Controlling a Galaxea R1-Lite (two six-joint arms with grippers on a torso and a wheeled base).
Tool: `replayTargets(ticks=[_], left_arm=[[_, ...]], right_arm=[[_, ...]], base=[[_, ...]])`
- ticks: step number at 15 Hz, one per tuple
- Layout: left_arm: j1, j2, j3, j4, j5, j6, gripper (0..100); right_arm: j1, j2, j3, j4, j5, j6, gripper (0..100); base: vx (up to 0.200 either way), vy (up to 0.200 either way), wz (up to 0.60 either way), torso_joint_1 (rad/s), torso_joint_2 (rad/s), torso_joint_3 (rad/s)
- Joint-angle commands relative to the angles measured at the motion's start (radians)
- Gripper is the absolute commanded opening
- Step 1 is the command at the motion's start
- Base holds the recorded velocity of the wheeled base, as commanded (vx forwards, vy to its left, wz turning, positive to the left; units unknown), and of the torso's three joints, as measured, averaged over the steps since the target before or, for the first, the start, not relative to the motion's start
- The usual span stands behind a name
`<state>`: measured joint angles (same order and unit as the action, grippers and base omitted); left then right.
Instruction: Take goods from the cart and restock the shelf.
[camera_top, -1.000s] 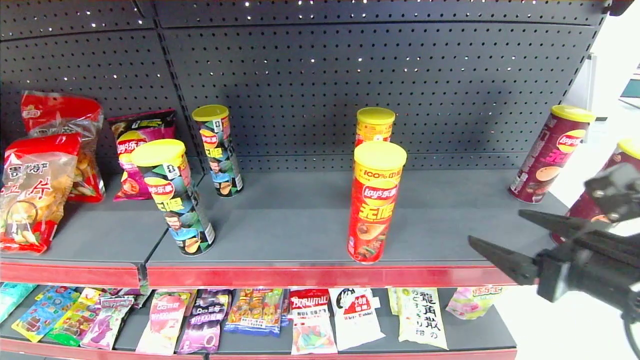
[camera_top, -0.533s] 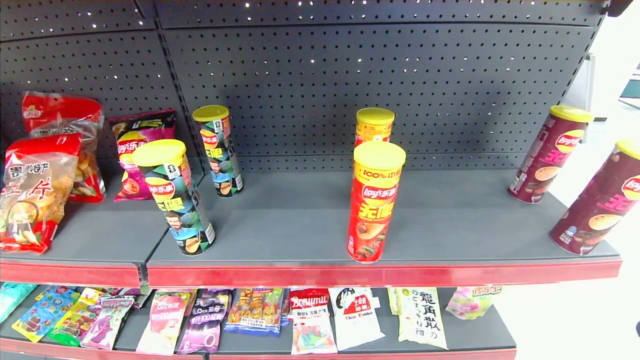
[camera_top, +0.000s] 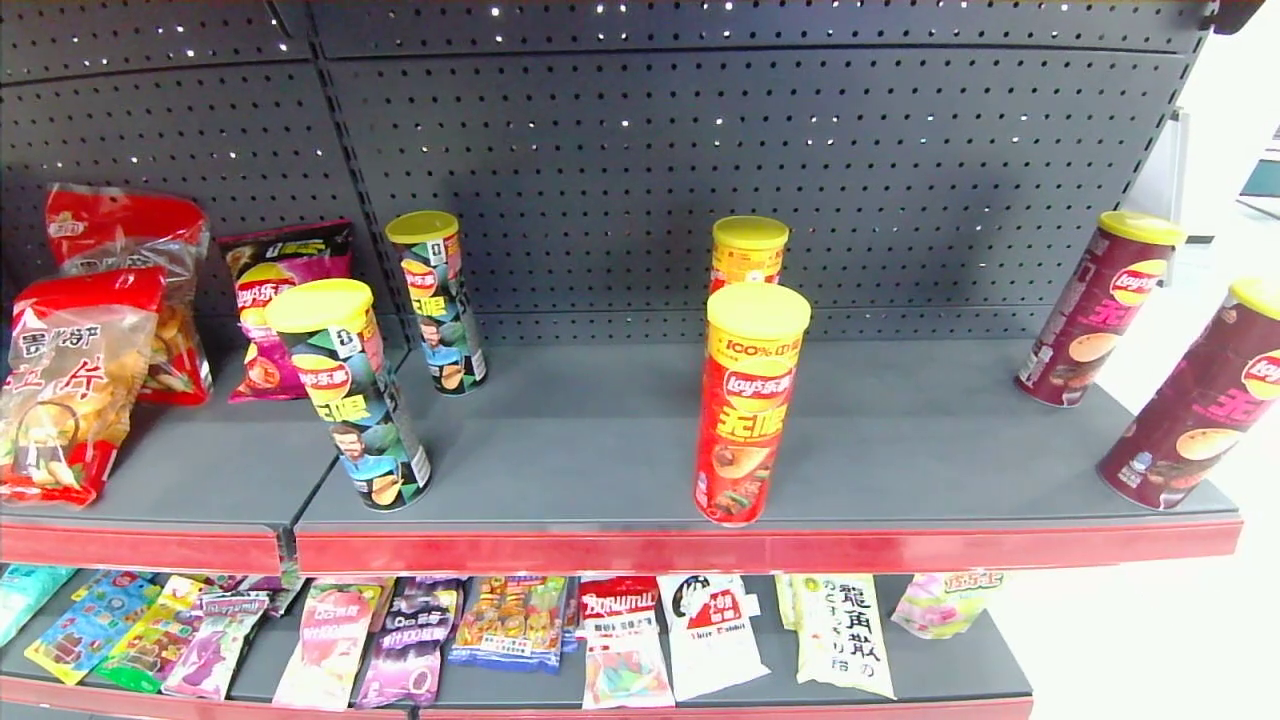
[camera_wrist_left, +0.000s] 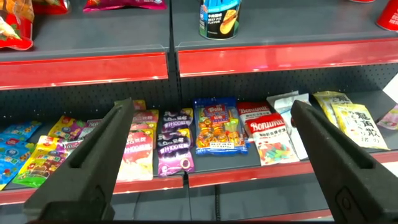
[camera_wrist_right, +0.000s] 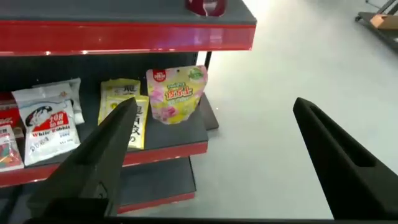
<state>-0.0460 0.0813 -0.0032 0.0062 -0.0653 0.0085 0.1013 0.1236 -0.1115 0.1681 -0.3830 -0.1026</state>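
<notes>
Both claws empty. Left claw (camera_wrist_left: 211, 106) is spread wide and low, facing the snack packets (camera_wrist_left: 214, 127) on the lower shelf (camera_wrist_left: 249, 171). Right claw (camera_wrist_right: 214, 102) is also spread wide, by that shelf's right end, over the floor (camera_wrist_right: 292, 62). On the upper shelf (camera_top: 600, 440), cans stand upright in pairs: a red can (camera_top: 750, 400) mid-front and a maroon can (camera_top: 1190, 400) at the front right corner. Judged step: go to the cart for the next item. Grip a can round its middle and keep it upright. Bring it in above lid height and set it flat in the bare stretch between the red and maroon cans. Steer wide of the corner can, which looks easy to knock off.
</notes>
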Motion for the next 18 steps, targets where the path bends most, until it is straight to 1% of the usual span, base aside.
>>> replayTargets(ticks=[1, 2, 3, 5, 6, 7, 8, 9, 10, 11, 15, 16, 17, 18], left_arm=[[0.000, 0.002, 0.000, 0.000, -0.001, 0.001, 100], [0.000, 0.002, 0.000, 0.000, -0.001, 0.001, 100], [0.000, 0.002, 0.000, 0.000, -0.001, 0.001, 100], [0.000, 0.002, 0.000, 0.000, 0.001, 0.001, 100], [0.000, 0.002, 0.000, 0.000, -0.001, 0.001, 100], [0.000, 0.002, 0.000, 0.000, -0.001, 0.001, 100], [0.000, 0.002, 0.000, 0.000, 0.001, 0.001, 100], [0.000, 0.002, 0.000, 0.000, -0.001, 0.001, 100], [0.000, 0.002, 0.000, 0.000, 0.001, -0.001, 100], [0.000, 0.002, 0.000, 0.000, 0.001, 0.001, 100], [0.000, 0.002, 0.000, 0.000, -0.001, 0.001, 100], [0.000, 0.002, 0.000, 0.001, -0.001, -0.001, 100], [0.000, 0.002, 0.000, 0.000, 0.001, 0.001, 100], [0.000, 0.002, 0.000, 0.000, -0.001, 0.001, 100]], right_arm=[[-0.006, 0.062, 0.006, -0.001, 0.001, 0.000, 100], [-0.012, 0.091, 0.007, -0.004, -0.005, 0.001, 100], [-0.054, 0.100, 0.007, -0.005, -0.005, 0.007, 100], [-0.224, 0.096, 0.007, -0.004, -0.002, 0.009, 100], [-0.268, 0.074, 0.007, -0.004, 0.027, 0.007, 100], [-0.222, 0.008, 0.010, -0.005, 0.157, 0.009, 100], [-0.140, -0.048, 0.013, -0.010, 0.311, 0.014, 100], [-0.081, -0.096, 0.023, -0.030, 0.380, 0.018, 100], [-0.086, -0.094, 0.030, -0.045, 0.438, 0.027, 100], [-0.086, -0.093, 0.032, -0.047, 0.458, 0.037, 100], [-0.097, -0.121, 0.035, -0.050, 0.464, 0.038, 100], [-0.097, -0.124, 0.065, -0.122, 0.464, 0.018, 100], [-0.097, -0.117, 0.070, -0.131, 0.452, 0.090, 100], [-0.100, -0.124, 0.081, -0.139, 0.426, 0.116, 100]], base=[[0.000, 0.000, 0.00, 0.000, 0.00, 0.000], [0.000, 0.000, 0.00, 0.000, 0.00, 0.000], [0.000, 0.000, 0.00, 0.000, 0.00, 0.000], [0.000, 0.000, 0.00, 0.000, 0.00, 0.000], [0.000, 0.000, 0.00, 0.000, 0.00, 0.000], [0.000, 0.000, 0.00, 0.000, 0.00, 0.000], [0.000, 0.000, 0.00, 0.000, 0.00, 0.000], [0.000, 0.000, 0.00, 0.000, 0.00, 0.000], [0.000, 0.000, 0.00, 0.000, 0.00, 0.000], [0.000, 0.000, 0.00, 0.000, 0.00, 0.000], [0.000, 0.000, 0.00, 0.000, 0.00, 0.000], [0.000, 0.000, 0.00, 0.000, 0.00, 0.000], [0.000, 0.000, 0.00, 0.000, 0.00, 0.000], [0.000, 0.000, 0.00, 0.000, 0.00, 0.000]])
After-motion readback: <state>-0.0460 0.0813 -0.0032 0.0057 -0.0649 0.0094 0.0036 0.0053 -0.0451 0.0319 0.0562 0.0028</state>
